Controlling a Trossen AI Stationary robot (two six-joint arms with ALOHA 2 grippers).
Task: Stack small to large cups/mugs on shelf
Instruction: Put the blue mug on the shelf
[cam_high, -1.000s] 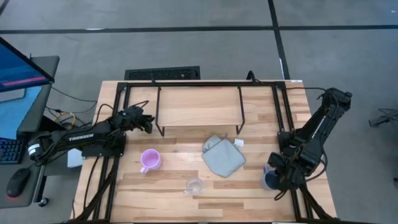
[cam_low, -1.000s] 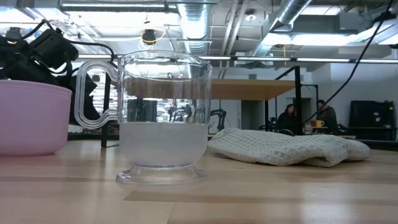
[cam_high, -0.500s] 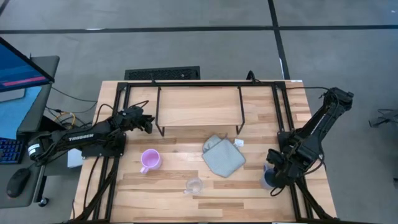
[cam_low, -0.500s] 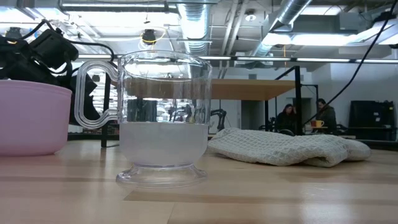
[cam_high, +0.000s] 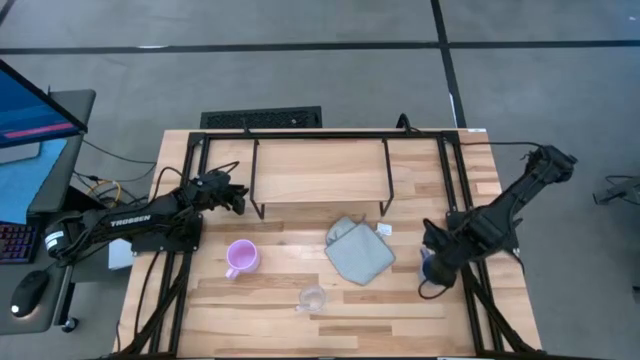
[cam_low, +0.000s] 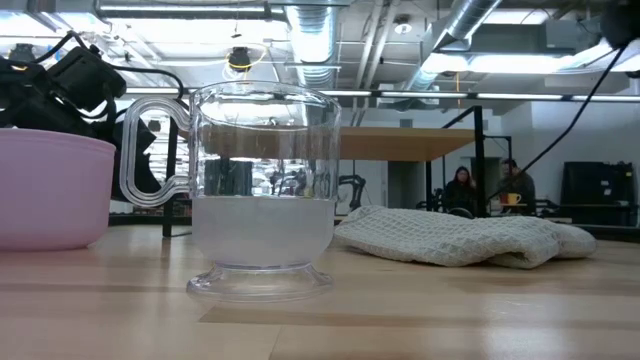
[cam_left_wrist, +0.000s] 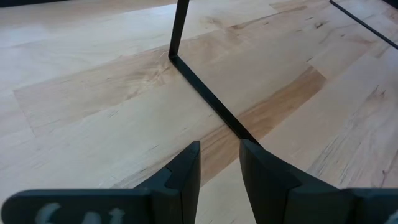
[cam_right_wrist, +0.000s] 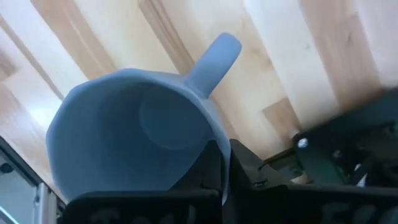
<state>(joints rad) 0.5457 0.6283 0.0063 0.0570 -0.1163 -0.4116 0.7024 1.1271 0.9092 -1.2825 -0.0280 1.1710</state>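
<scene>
- We see the wooden table (cam_high: 250, 300) carrying everything, with the shelf (cam_high: 318, 172) standing bare at its far middle on thin black legs.
- The grey-green cloth (cam_high: 358, 251) lies crumpled just in front of the shelf's right end.
- Our right gripper (cam_right_wrist: 222, 163) is over the table's right edge, its fingers pinched onto the rim of the blue-grey mug (cam_right_wrist: 134, 134), one inside and one outside; the mug's handle points away from the fingers.
- Our left gripper (cam_left_wrist: 219, 163) waits low by the shelf's left leg, fingers nearly together and holding nothing.
- The pink-lilac mug (cam_high: 241, 257) stands at the table's left-centre.
- The clear glass cup (cam_high: 312, 297) stands upright near the front edge, between the pink-lilac mug and the cloth.
</scene>
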